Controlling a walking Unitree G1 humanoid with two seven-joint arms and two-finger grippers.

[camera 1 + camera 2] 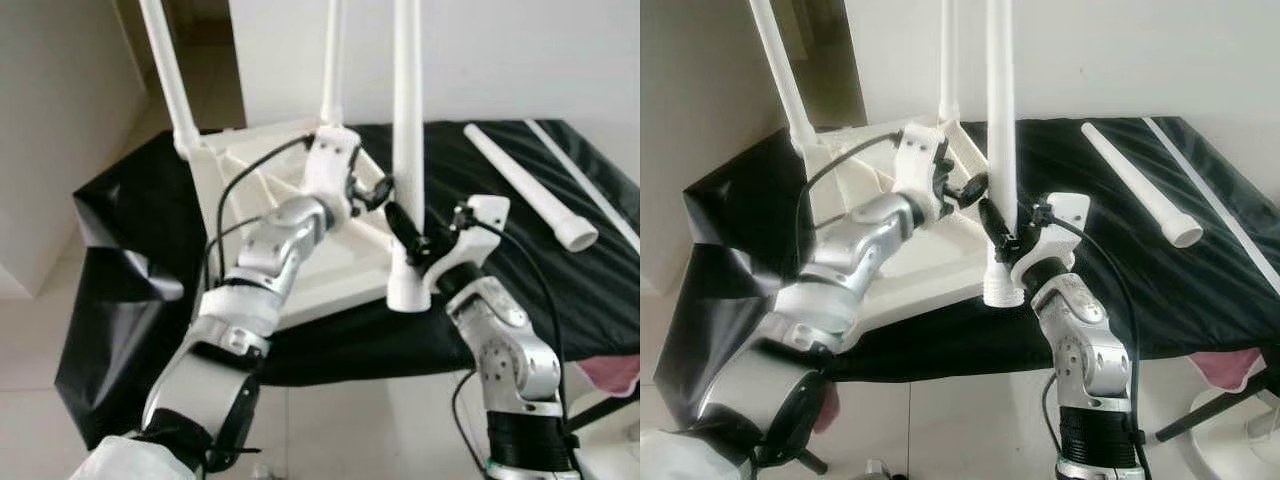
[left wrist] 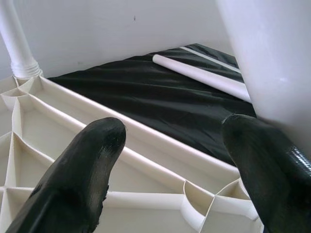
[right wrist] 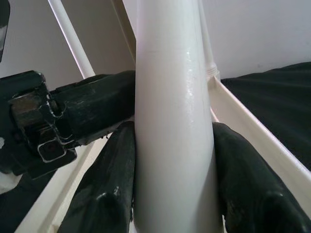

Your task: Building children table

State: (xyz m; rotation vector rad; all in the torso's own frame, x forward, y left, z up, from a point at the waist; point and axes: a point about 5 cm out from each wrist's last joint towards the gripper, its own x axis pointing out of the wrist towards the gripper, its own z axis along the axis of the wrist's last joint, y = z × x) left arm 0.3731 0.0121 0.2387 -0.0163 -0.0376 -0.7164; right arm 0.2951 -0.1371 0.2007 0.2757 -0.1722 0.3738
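Observation:
A white table top (image 1: 335,285) lies upside down on a black cloth, ribbed underside (image 2: 48,126) up. Two white legs (image 1: 165,70) (image 1: 333,60) stand in its far corners. My right gripper (image 1: 412,240) is shut on a third leg (image 1: 407,130), holding it upright with its threaded end (image 1: 1002,290) at the near right corner; both fingers (image 3: 107,189) press its sides. My left gripper (image 1: 375,190) hovers open just left of that leg, over the underside, with one fingertip (image 2: 267,170) close to the leg (image 2: 272,58). A fourth leg (image 1: 525,185) lies loose on the cloth.
The black cloth (image 1: 560,280) covers a low platform against a white wall. A thin white rod (image 1: 590,185) lies along its right side. A pink object (image 1: 615,372) sits at the lower right, with pale floor (image 1: 350,420) in front.

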